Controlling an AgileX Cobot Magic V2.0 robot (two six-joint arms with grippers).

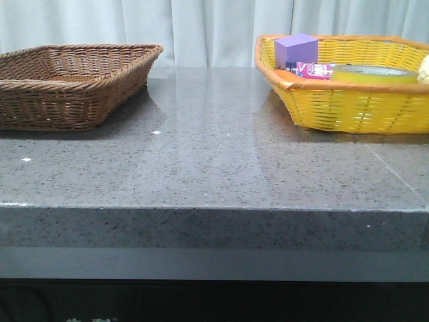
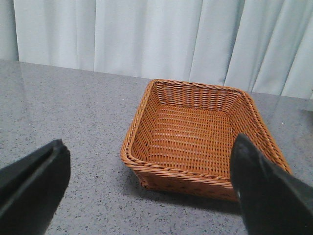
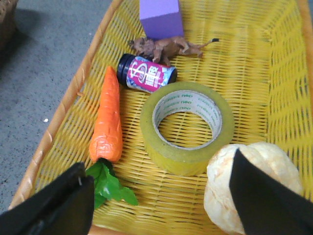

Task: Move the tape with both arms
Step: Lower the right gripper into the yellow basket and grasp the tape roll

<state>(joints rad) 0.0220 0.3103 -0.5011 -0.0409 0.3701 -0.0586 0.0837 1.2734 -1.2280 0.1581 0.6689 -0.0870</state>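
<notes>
The tape (image 3: 187, 127) lies flat in the yellow basket (image 3: 274, 73), between a plastic carrot (image 3: 108, 120) and a bread roll (image 3: 254, 183), near a small printed jar (image 3: 146, 73), a toy animal (image 3: 166, 47) and a purple block (image 3: 159, 17). The right pincer (image 3: 156, 196) hangs wide open above it, holding nothing. The left pincer (image 2: 149, 188) gapes equally wide, with nothing in it, over the grey table (image 2: 73, 112) before the brown wicker basket (image 2: 195, 132).
</notes>
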